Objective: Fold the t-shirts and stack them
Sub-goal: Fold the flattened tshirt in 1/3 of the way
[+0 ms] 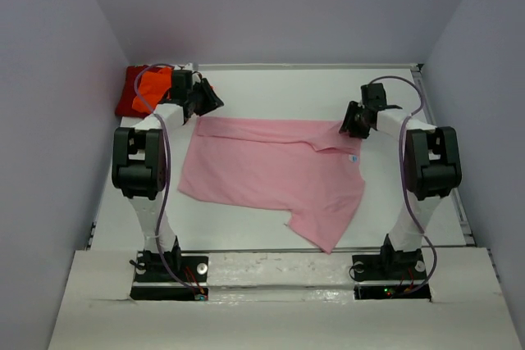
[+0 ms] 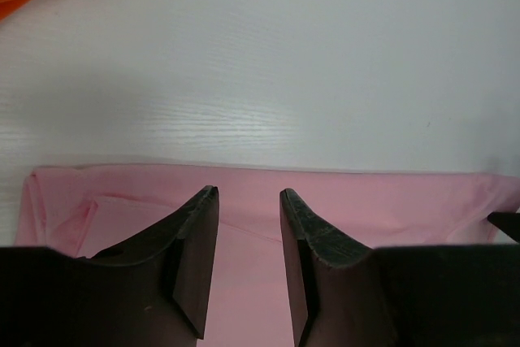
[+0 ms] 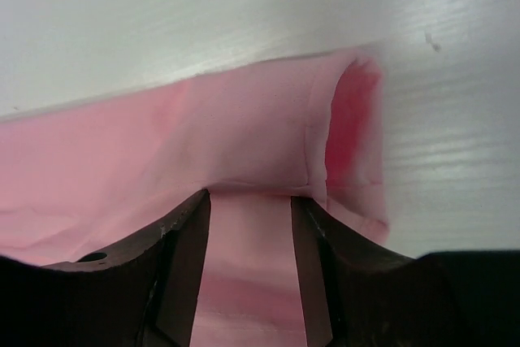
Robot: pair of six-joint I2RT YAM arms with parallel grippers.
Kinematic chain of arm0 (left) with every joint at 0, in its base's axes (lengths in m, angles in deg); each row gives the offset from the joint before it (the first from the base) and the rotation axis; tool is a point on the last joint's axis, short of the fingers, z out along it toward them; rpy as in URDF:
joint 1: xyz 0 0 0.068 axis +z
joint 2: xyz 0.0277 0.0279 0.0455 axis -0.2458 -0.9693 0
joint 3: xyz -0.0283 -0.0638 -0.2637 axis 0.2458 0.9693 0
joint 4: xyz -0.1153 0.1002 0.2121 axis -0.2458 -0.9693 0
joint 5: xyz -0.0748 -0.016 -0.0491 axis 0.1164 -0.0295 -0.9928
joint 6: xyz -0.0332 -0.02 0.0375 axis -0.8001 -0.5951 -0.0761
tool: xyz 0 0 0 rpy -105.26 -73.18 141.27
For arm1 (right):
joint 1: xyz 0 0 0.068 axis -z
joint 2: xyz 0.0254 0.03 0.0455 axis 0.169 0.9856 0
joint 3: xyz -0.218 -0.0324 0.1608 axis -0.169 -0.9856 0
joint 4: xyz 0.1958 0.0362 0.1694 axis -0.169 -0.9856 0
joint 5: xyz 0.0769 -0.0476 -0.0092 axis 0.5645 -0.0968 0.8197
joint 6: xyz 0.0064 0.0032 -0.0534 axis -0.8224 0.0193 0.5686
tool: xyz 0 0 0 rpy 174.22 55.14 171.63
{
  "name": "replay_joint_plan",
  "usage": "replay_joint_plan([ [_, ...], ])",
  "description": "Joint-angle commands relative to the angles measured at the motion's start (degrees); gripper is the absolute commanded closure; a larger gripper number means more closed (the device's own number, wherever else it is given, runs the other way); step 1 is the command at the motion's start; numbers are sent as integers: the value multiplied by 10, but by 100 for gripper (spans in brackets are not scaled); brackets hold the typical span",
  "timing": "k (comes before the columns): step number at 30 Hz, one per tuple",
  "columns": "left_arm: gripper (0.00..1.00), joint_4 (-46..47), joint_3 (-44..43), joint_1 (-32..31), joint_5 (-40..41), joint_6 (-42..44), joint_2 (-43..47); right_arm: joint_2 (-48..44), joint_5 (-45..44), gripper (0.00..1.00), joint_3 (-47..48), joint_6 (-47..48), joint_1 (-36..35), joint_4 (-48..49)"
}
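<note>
From the near edge of the worktop [image 1: 426,202], both arms are raised at the elbow and stretched toward the far side. The light pink t-shirt [image 1: 271,170] is spread flat across the middle. At its far edge the left gripper [image 2: 248,193] hovers with jaws narrowly parted over the cloth. The right gripper [image 3: 250,194] is set astride a lifted sleeve, though whether it is pinched cannot be told. An orange t-shirt [image 1: 131,92] is bunched in the far left corner.

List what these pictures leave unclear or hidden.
- The orange t-shirt: top view, partly behind the left gripper; left wrist view, cut off by the frame's corner.
- The neck label: top view, print too small.
- The pink t-shirt: top view, far right corner under the right gripper.
</note>
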Motion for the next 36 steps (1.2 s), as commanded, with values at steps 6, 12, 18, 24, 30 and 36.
replay_joint_plan([
  [6,54,-4,-73,-1,-22,34,-59,74,-21,50,135,-9,-3,-41],
  [12,54,-28,-101,0,-25,34,-106,99,-29,50,175,2,7,-63],
  [18,54,-51,-93,-1,-14,42,-121,47,-45,51,165,8,7,-64],
  [24,55,-59,-53,-5,7,50,-89,31,-44,50,171,11,7,-71],
  [30,55,-64,4,-6,8,46,-10,49,-27,51,173,7,7,-71],
  [36,55,-66,42,-6,10,45,49,70,32,51,166,-9,7,-42],
])
